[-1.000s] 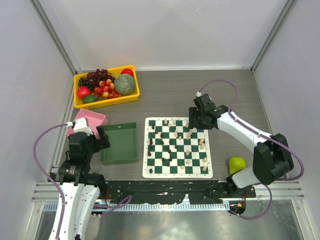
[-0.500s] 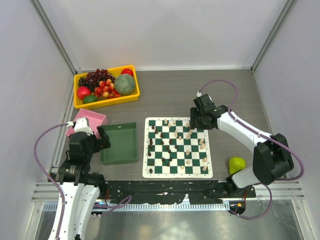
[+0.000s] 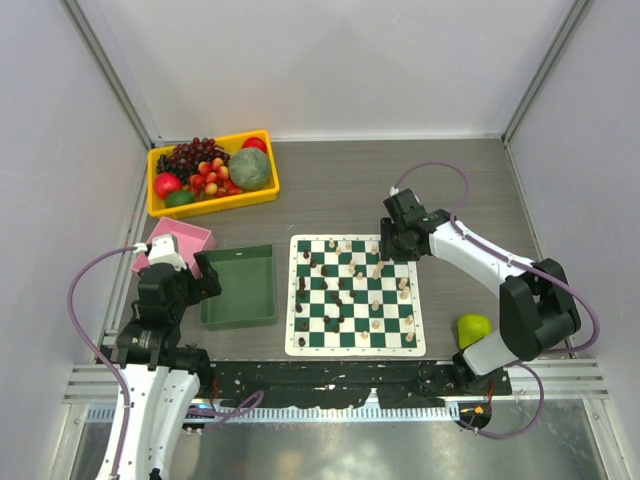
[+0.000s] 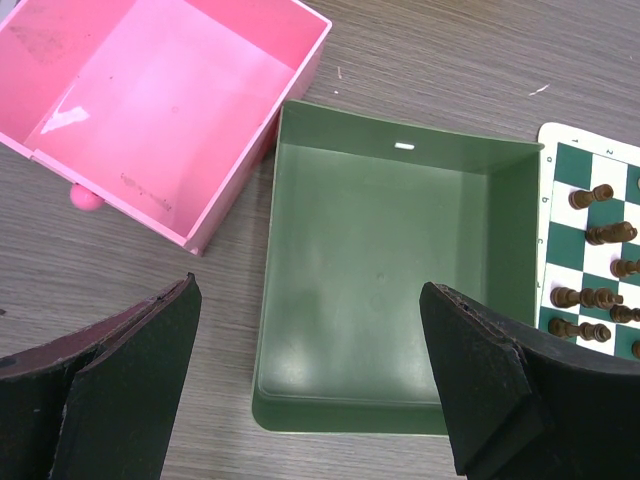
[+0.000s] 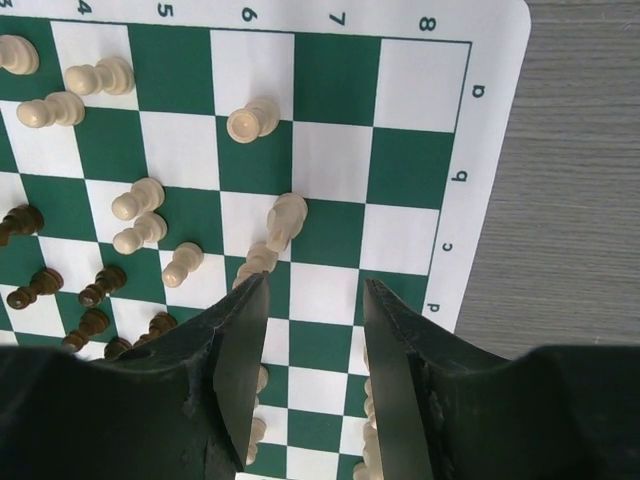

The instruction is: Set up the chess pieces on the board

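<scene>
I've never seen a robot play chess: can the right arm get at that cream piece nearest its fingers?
Probably yes. The right arm has its fingers apart over the board. The cream piece stands right by their tips, with nothing in between.

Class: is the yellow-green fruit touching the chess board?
Apart. The top view shows bare table between the yellow-green fruit and the board.

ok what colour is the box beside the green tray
The box is pink, best seen in the left wrist view.
</scene>
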### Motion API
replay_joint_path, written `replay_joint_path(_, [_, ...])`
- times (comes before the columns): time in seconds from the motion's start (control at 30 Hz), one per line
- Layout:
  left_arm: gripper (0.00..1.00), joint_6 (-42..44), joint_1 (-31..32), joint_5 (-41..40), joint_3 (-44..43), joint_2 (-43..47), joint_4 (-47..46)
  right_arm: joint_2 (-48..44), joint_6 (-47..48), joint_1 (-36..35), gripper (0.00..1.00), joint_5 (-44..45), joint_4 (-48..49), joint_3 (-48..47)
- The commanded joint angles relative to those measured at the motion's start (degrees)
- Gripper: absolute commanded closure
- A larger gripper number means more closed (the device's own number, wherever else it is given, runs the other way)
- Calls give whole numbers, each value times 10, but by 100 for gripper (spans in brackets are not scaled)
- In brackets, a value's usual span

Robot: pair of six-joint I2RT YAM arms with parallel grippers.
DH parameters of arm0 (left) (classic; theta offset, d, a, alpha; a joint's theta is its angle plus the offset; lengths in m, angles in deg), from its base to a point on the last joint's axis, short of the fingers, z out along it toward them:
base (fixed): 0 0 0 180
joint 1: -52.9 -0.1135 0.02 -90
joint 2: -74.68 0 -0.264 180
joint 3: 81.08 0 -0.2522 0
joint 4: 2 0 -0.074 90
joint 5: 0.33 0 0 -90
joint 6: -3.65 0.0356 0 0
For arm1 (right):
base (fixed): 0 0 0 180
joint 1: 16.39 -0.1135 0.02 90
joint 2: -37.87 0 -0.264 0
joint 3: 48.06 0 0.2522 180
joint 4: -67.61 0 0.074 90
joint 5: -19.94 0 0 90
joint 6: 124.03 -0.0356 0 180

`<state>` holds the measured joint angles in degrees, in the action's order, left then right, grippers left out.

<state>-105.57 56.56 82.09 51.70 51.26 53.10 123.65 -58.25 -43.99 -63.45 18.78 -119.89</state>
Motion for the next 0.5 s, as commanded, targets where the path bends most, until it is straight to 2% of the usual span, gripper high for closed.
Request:
replay_joint_path(0.0, [1,-4,-1,6,-5,-4,-28,11,-13,-1,52,-20,30,-14])
replay_joint_path(0.33, [1,-6,-1,2,-6,-12,-25,57,-28,-11,52,-19,44,-31])
replay_joint_path(0.47, [1,-7,-1,2,-6,-14,-25,68,-28,-13,56,-21,53,-32])
